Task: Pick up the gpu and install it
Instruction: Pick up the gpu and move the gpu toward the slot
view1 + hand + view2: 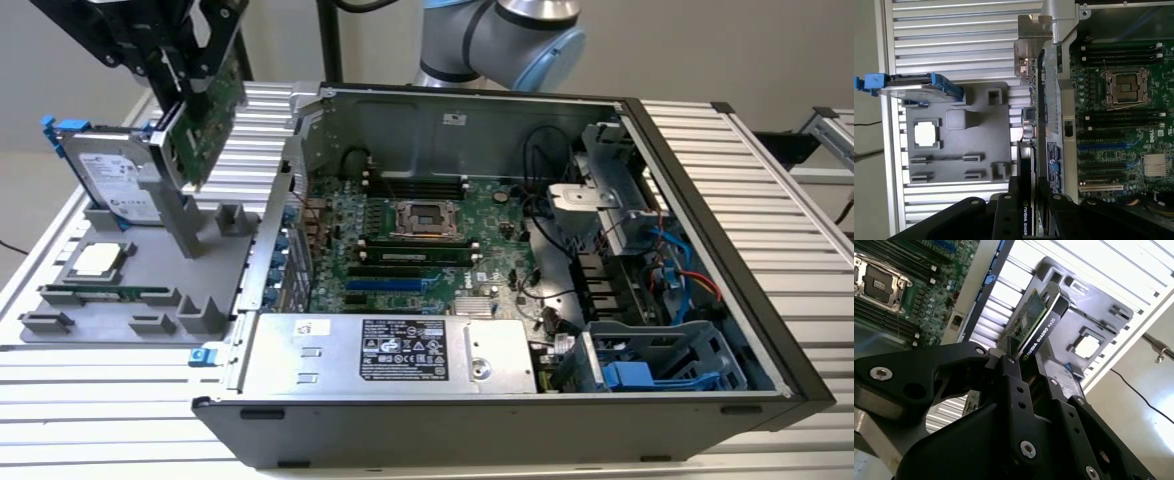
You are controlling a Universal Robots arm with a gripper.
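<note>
gpu: thin green board, black shroud

The gpu is a thin, flat card. One side is green and the other is black. It is up in the air, tipped a bit, over the gray tray at the exterior view's left. The gripper pinches the middle of its top edge. Its silver end seems to point away from the gripper.
</note>
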